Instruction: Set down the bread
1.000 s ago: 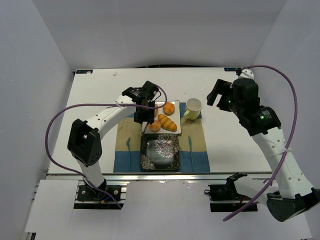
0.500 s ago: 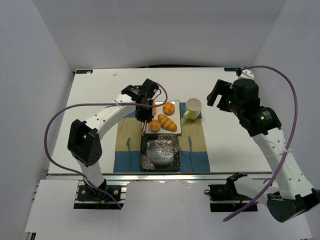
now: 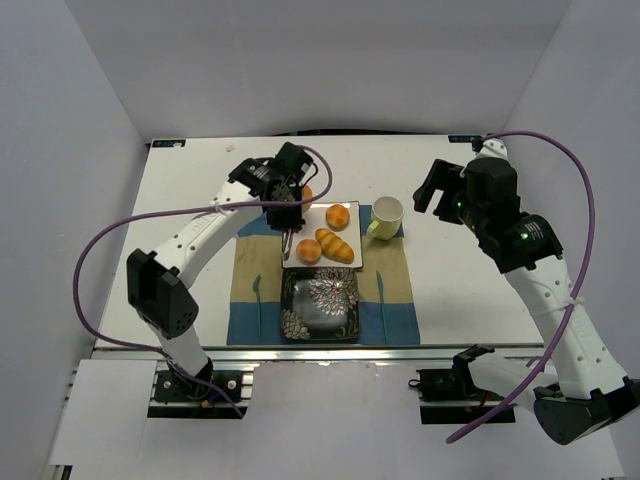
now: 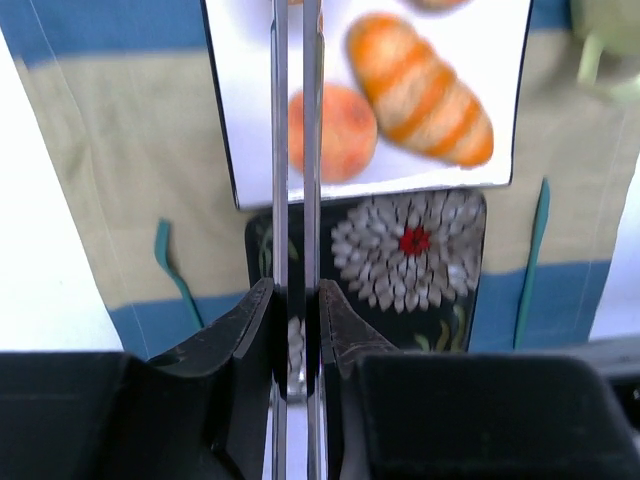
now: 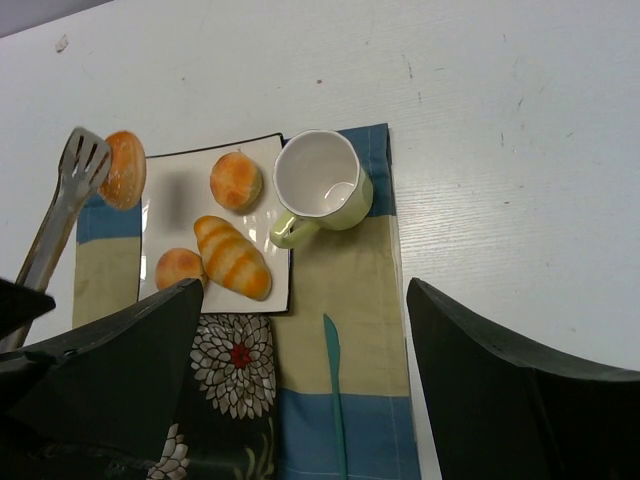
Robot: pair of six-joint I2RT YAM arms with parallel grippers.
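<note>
A: Well, the left gripper (image 4: 296, 300) is clamped tight on the long metal tongs (image 4: 280, 150), and the two steel blades are squeezed almost together between its black fingers. Where's the prize?

B: Upper left of the right wrist view. The small smooth golden-orange oval bread (image 5: 122, 170) sits against the slotted tong head, just off the upper left corner of the white square plate with the dark rim (image 5: 170, 222). Only one blade shows on it, and the other is hidden, so I read it as pinched, not proven.

A: And the right gripper (image 5: 304, 290)?

B: Jaws spread wide with nothing between them. It's a spectator at the right of the top view.

A: Where does the bread go?

B: My guess is the black square plate with the white flower pattern (image 3: 320, 300), at lower centre of the top view, right up against the white plate's lower edge. Nothing lies on it.

A: How do you do this well?

B: Carry it high enough to clear the long striped roll (image 5: 232, 256), the round bun (image 5: 236, 180) above it and the second round bun (image 5: 180, 268) to its left. Hold the squeeze steady, because that smooth crust looks slippery. Lower it almost onto the flowered plate before easing off, since an oval roll dropped from height would probably roll away.

A: The pale green mug (image 5: 322, 180)?

B: It's right of the white plate, outside the likely path.
</note>
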